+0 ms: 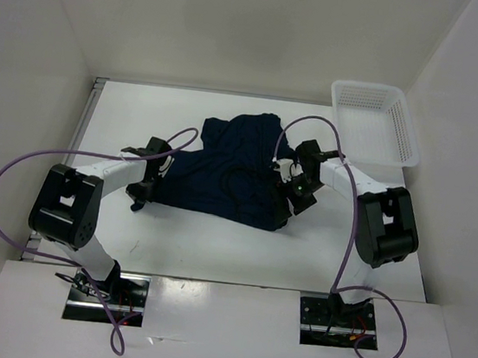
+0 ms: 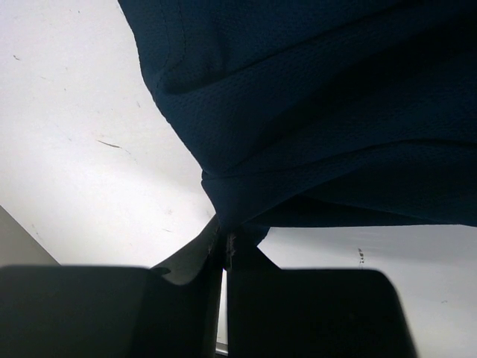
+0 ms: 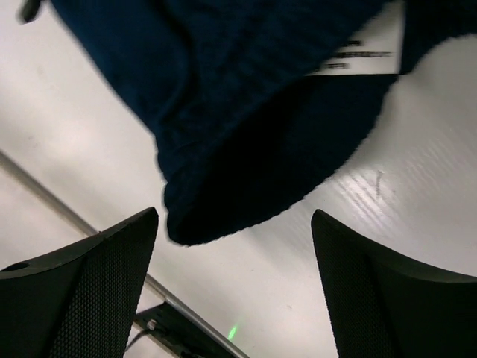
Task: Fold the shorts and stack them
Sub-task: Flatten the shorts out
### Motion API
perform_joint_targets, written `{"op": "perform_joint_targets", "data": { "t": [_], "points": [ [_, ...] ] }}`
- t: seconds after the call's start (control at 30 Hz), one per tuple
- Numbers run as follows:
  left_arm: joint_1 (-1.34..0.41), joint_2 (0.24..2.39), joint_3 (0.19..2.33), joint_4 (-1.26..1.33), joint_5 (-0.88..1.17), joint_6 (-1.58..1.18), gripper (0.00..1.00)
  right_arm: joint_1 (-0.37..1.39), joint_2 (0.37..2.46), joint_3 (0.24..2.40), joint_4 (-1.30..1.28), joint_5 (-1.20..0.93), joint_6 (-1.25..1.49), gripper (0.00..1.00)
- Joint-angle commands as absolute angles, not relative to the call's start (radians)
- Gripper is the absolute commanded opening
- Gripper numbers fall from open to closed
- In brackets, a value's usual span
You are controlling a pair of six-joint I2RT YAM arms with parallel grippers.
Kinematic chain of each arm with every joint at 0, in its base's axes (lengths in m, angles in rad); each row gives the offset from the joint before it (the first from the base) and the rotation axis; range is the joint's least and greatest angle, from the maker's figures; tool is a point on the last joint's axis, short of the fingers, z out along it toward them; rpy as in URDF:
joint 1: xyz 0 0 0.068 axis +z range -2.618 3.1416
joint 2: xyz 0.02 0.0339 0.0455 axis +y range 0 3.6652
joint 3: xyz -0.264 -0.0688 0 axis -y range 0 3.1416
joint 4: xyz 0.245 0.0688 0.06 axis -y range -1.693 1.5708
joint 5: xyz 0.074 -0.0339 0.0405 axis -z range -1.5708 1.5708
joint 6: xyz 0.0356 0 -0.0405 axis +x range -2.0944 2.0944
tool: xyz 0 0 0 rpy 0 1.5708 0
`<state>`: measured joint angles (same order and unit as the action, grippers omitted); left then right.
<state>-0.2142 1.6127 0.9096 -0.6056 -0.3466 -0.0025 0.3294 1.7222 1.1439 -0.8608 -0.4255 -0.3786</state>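
Top external view: the white worktop (image 1: 213, 246) carries the shorts (image 1: 222, 173) at its centre, a dark navy, plain, unpatterned pair lying rumpled in a loose heap. One part is bunched up toward 12 o'clock and the lower edge runs roughly straight. The heap spreads wider than the white mesh basket (image 1: 411, 143), which sits well apart at 2 o'clock in the far corner.

The left claw (image 1: 160, 167) meets the cloth at its 9 o'clock edge. In the left wrist view it (image 2: 226, 250) is closed, pinching a corner of the fabric, which shows a fine knit and a stitched hem.

The right claw (image 1: 295, 184) is at the 3 o'clock edge. Its fingers (image 3: 235, 246) stand wide apart, with a folded edge just ahead of them. A white label (image 3: 358, 52) with blurred print shows on the cloth.
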Motion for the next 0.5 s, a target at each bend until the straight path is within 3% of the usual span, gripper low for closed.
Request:
{"op": "perform_joint_targets", "data": {
  "t": [0.0,0.13,0.23,0.27,0.37,0.4,0.47],
  "points": [
    [-0.216,1.608,0.902,-0.595,-0.359,0.0,0.03,0.336,1.747,1.146,-0.782,-0.328,-0.27,0.87],
    [-0.216,1.608,0.893,-0.595,-0.359,0.0,0.03,0.354,1.77,1.155,-0.735,-0.325,-0.201,0.79],
    [-0.216,1.608,0.893,-0.595,-0.368,0.0,0.03,0.354,1.796,1.178,-0.744,-0.458,-0.177,0.67],
    [-0.216,1.608,0.893,-0.595,-0.368,0.0,0.03,0.354,1.805,1.19,-0.744,-0.512,-0.176,0.54],
    [-0.216,1.608,0.893,-0.595,-0.368,0.0,0.02,0.354,1.805,1.2,-0.735,-0.523,-0.135,0.29],
    [-0.216,1.608,0.893,-0.595,-0.379,0.0,0.02,0.354,1.805,1.2,-0.735,-0.485,-0.135,0.12],
    [-0.216,1.608,0.884,-0.595,-0.399,0.0,0.0,0.354,1.778,1.189,-0.761,-0.448,-0.135,0.0]
  ]
}}
